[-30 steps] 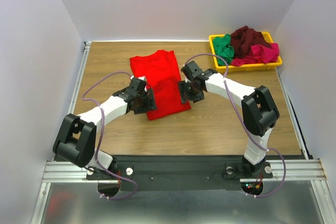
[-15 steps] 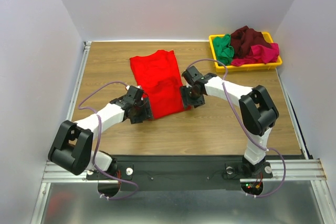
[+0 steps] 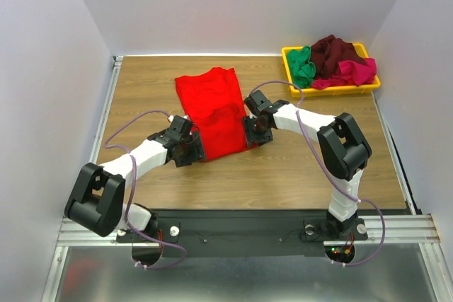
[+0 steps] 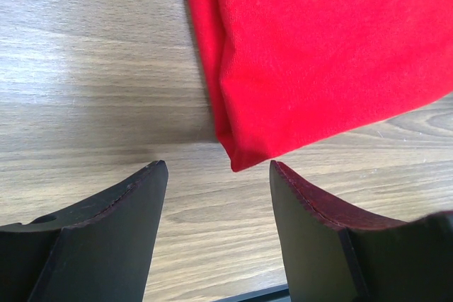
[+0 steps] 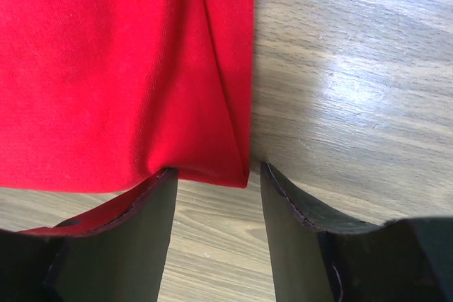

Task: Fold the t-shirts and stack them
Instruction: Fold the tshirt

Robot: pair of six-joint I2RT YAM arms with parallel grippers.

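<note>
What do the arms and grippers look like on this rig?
Matching pair: left arm and right arm have white link shells and bulky black joint housings. A purple-grey cable runs along each. The left gripper and right gripper have plain black, flat tapered fingers. No markings visible.

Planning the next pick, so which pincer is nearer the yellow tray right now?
Right. The right pincer sits at the near right corner of the red t-shirt, with the yellow tray farther back and right; the left pincer is at its near left corner.

Folded corner of red shirt [image 5: 106, 68] on wooden tabletop [image 5: 340, 68]; pincer [image 5: 216, 172] fingers apart, straddling hem.
</note>
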